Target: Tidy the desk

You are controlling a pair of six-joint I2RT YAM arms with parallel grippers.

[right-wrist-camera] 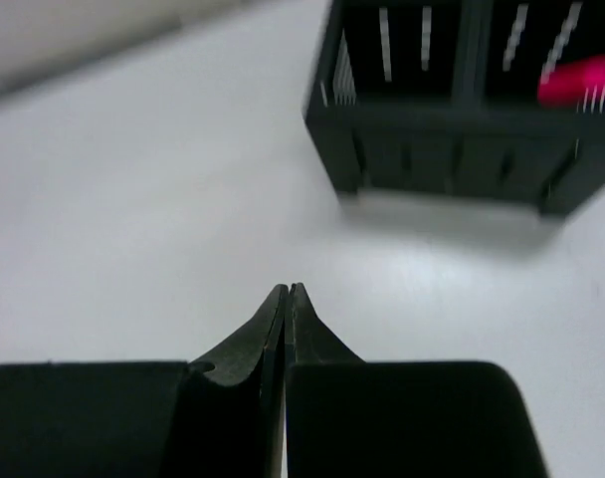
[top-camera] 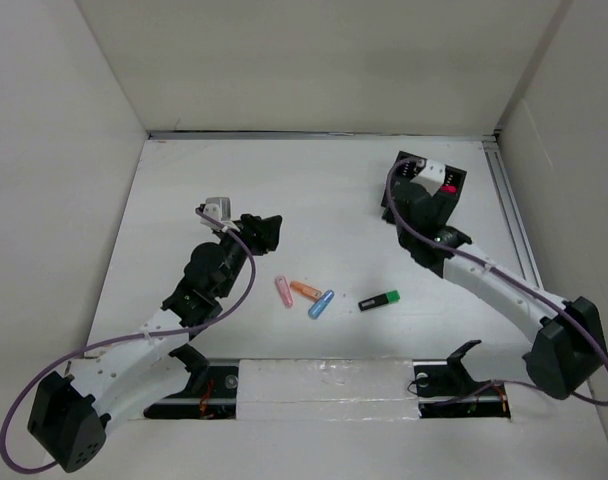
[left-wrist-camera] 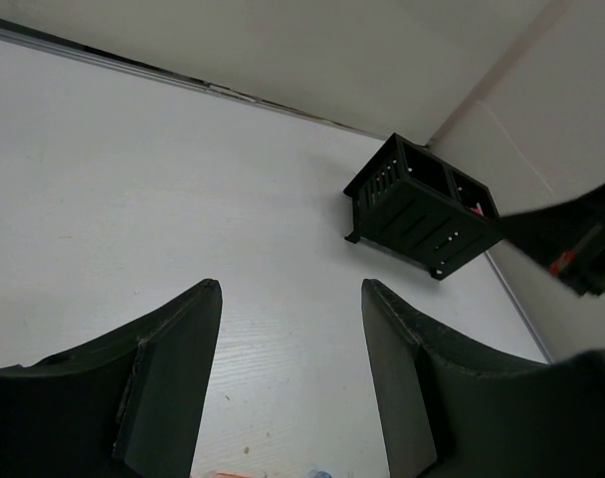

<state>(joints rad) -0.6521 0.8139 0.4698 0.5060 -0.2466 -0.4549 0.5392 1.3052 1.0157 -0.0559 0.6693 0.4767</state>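
The white desk (top-camera: 314,200) holds four highlighters near its front middle: pink (top-camera: 283,291), orange (top-camera: 306,290), blue (top-camera: 321,304) and green with a black body (top-camera: 379,300). My left gripper (top-camera: 267,230) is open and empty, up and left of them; in the left wrist view (left-wrist-camera: 291,286) it hangs over bare desk. My right gripper (top-camera: 397,203) is shut and empty beside the black two-compartment box (top-camera: 446,182). In the right wrist view its fingertips (right-wrist-camera: 288,291) are pressed together just short of the box (right-wrist-camera: 452,149).
Something pink (right-wrist-camera: 581,80) lies in one compartment of the box, also seen in the left wrist view (left-wrist-camera: 479,209). Off-white panels (top-camera: 314,60) wall the desk on three sides. A metal rail (top-camera: 514,220) runs along the right edge.
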